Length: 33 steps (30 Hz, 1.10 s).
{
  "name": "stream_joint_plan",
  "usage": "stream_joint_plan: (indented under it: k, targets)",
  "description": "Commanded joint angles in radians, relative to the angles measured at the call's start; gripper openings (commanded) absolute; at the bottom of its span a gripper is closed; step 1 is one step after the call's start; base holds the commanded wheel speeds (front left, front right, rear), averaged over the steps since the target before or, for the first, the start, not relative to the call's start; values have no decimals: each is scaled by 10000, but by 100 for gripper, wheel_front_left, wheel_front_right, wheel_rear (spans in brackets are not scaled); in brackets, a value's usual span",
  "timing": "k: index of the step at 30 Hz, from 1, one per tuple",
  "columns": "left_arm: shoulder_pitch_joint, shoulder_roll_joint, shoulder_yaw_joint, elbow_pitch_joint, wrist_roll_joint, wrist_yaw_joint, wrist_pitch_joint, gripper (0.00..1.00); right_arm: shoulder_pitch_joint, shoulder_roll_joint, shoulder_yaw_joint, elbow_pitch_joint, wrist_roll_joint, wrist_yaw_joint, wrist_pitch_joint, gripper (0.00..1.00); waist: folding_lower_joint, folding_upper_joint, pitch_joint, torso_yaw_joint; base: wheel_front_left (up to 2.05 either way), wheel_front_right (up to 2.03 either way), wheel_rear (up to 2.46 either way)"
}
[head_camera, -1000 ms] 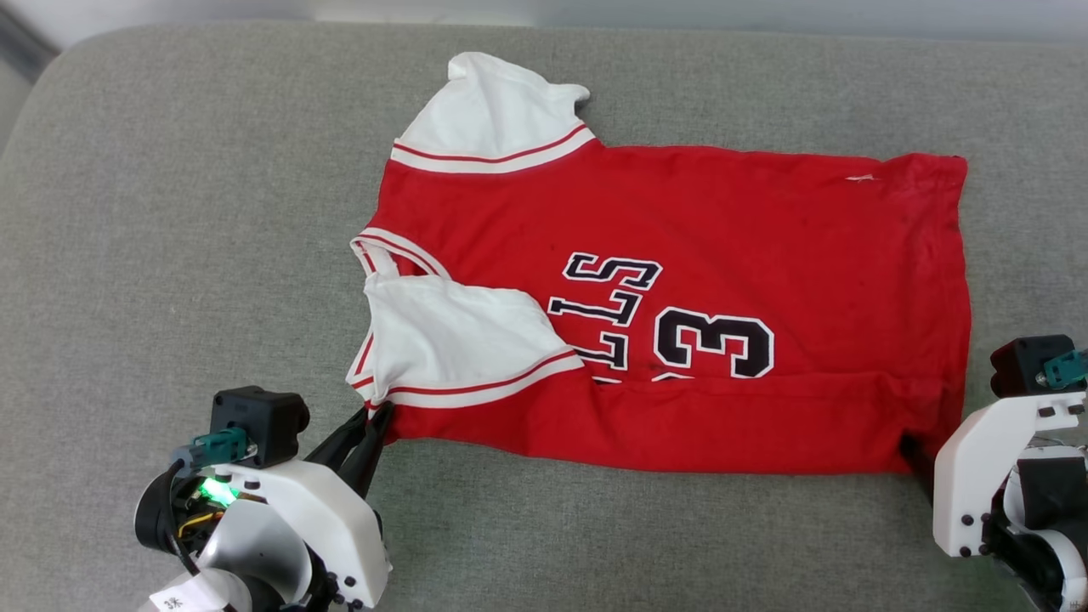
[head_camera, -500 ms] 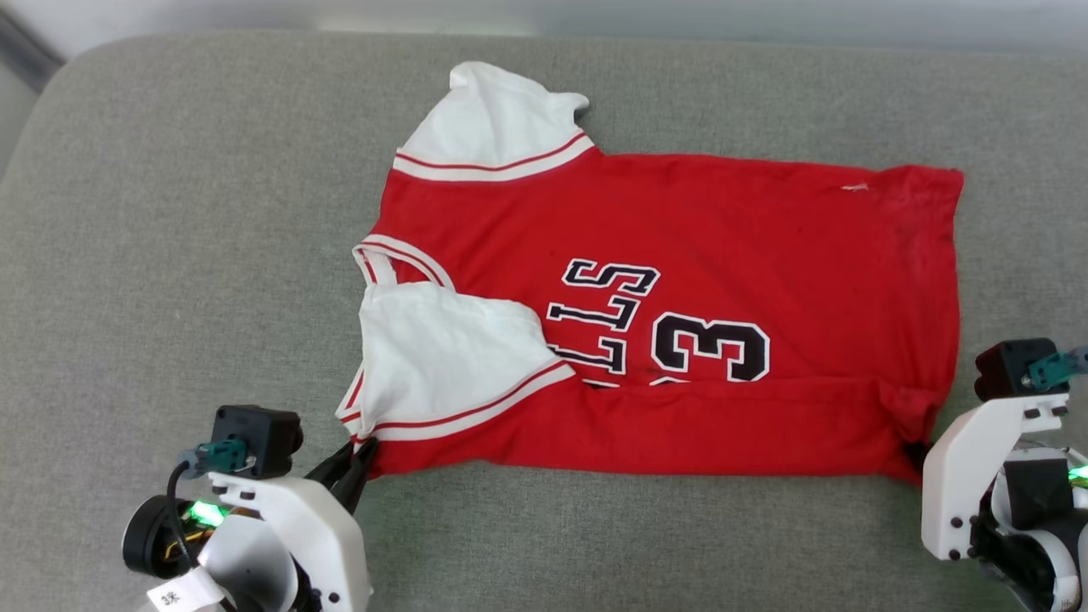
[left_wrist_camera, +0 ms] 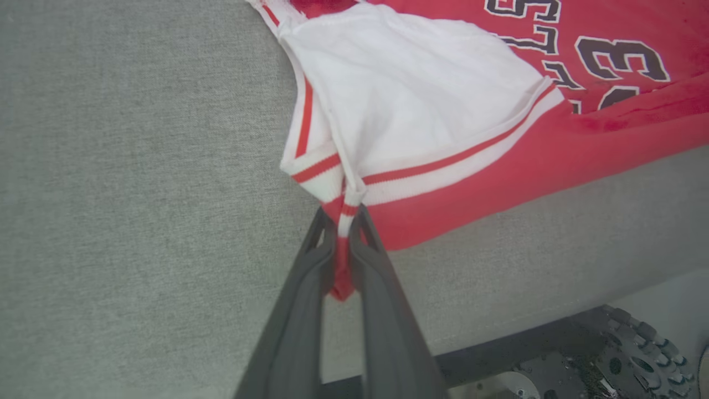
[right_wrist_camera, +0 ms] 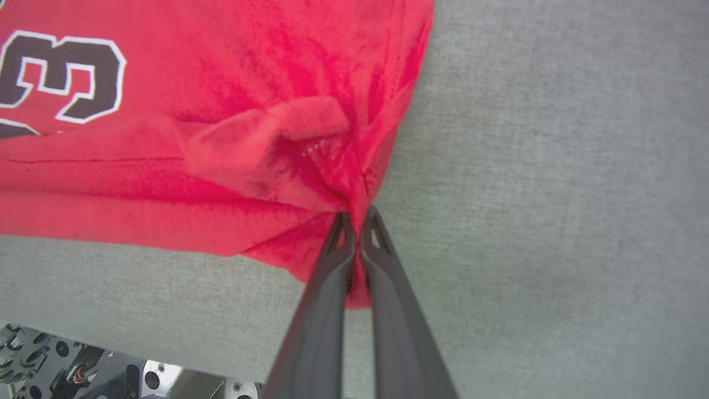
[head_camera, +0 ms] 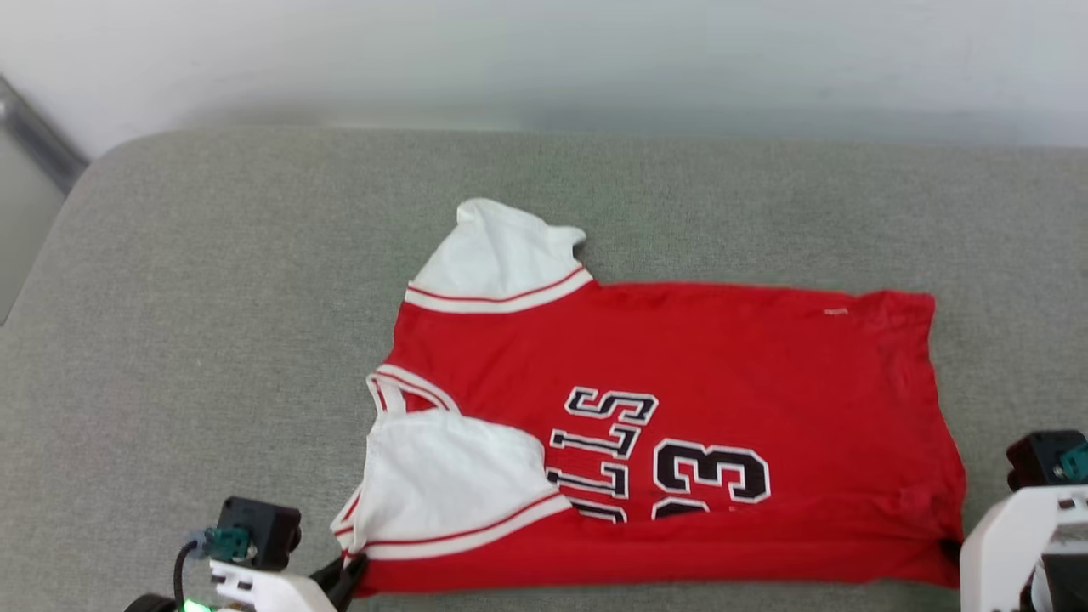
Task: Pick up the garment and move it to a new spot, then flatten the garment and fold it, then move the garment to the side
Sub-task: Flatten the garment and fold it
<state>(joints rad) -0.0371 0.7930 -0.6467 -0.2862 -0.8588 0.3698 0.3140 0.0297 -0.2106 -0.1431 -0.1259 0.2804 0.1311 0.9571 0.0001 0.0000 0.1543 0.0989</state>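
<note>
I log my left gripper (left_wrist_camera: 343,215) clamped on the garment (head_camera: 722,357) at its striped sleeve corner, and my right gripper (right_wrist_camera: 357,217) pinched shut on the red hem corner. The garment lies spread, lettering up, on the grey cushion (head_camera: 212,297).

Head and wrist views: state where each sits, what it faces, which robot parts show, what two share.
Head view: from the head down at the garment on the cushion; left gripper lower left.
Left wrist view: from that wrist along its fingers, shut on the sleeve corner.
Right wrist view: from that wrist along the right gripper, shut on the hem.
Both wrist views show the black 3.
</note>
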Motion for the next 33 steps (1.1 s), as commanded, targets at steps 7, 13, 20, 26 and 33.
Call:
stream_joint_plan:
  k: [7,13,20,26,33]
  targets:
    - [874,168,-447,-349,-39,45,71,0,1369,-90,-412,-995,368,-7,424,0,-1,0,-330,-65,0,0,0]
    - [853,-148,-727,73,-41,-188,-47,0,1794,-143,-576,-910,426,-7,532,0,-1,0,-186,-42,0,0,0]
    - [355,-591,-888,882,-16,-647,-129,0,1517,-99,-400,-325,382,-7,345,0,-1,0,16,37,0,0,0]
    - [202,-802,-906,1424,-48,-985,-415,100,1264,-120,-179,0,427,-8,-31,100,-1,0,-27,-11,0,0,0]
    - [-35,-876,-456,1573,241,-1120,-1498,100,985,-105,-246,-102,719,-8,-661,100,-1,0,-366,-141,0,0,0]
